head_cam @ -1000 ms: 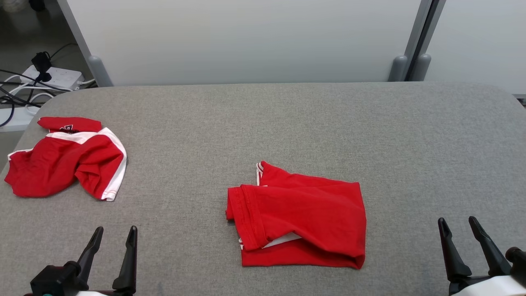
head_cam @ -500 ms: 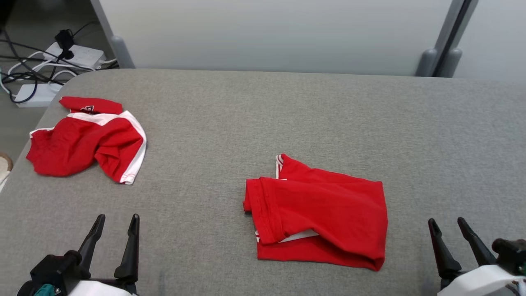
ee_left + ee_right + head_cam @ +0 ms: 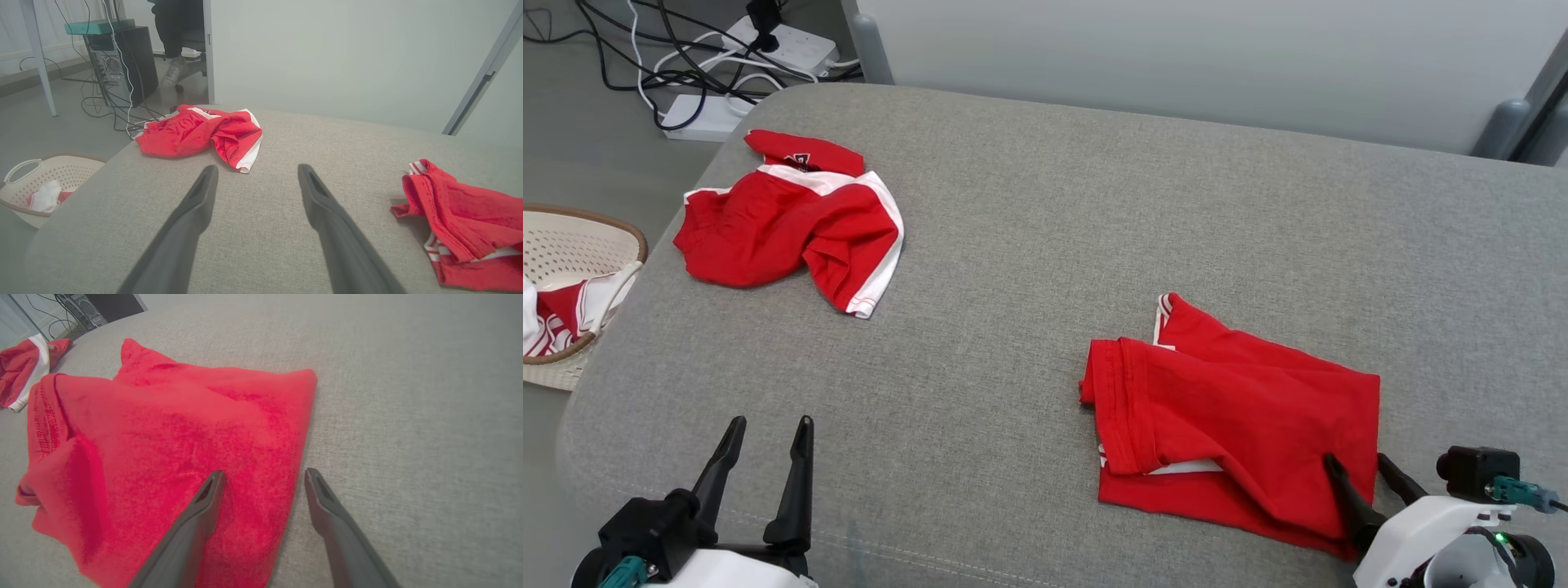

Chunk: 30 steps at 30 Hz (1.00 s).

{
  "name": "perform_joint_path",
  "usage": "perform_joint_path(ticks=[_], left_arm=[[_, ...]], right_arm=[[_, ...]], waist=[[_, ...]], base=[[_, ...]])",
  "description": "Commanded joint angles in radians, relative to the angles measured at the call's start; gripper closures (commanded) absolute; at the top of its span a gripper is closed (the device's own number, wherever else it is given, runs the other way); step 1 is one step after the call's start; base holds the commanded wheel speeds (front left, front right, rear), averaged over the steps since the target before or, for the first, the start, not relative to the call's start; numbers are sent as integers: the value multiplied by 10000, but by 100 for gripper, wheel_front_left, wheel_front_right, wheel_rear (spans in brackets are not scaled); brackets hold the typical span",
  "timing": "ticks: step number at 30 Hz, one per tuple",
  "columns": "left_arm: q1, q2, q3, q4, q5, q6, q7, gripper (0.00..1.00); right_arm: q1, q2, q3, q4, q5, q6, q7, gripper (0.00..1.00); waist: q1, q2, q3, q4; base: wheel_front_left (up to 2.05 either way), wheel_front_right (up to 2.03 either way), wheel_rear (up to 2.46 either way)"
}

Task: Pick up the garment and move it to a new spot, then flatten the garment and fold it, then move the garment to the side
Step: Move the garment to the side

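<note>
Folded red garment [image 3: 1241, 425]: desk [image 3: 1029, 245] right-centre, long axis 9–3 o'clock, stitched band toward 9. Right fingers [image 3: 1343, 490] spread, straddling its 4 o'clock edge. Left fingers [image 3: 796, 474] spread, above desk, 7 o'clock.

The left gripper [image 3: 257, 168] gapes above grey table [image 3: 347, 143] — folded garment [image 3: 466, 220] rightward.

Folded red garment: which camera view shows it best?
Head view: nearly the whole folded red garment lies in frame, one near corner behind the right pincer. Left wrist view shows just one end, cropped by the frame; right wrist view is close up, its near edge cut off.
</note>
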Motion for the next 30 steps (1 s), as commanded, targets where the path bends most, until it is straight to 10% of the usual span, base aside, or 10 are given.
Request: perform_joint_path(ticks=[1,5,7,8,30], left_arm=[[-647,221,388,-165,102,-38,-126,0],[-677,170,379,-99,112,-61,-152,0],[-680,152,385,-83,117,-69,-164,0],[-689,139,385,-79,120,-71,-170,0],[-1424,112,243,-251,395,-429,-165,0]], right_arm=[[-290,-138,294,-78,111,14,68,0],[-488,-100,615,305,556,14,578,0],[-568,-128,725,388,717,14,658,78],[-602,-166,779,450,753,14,732,100],[-2005,-1682,-817,853,-798,14,-48,100]], waist=[[0,-1,38,77],[0,-1,38,148],[0,-1,33,140],[0,-1,32,125],[0,-1,1078,-2470]], base=[[0,0,0],[0,0,0],[0,0,0],[0,0,0],[0,0,0]])
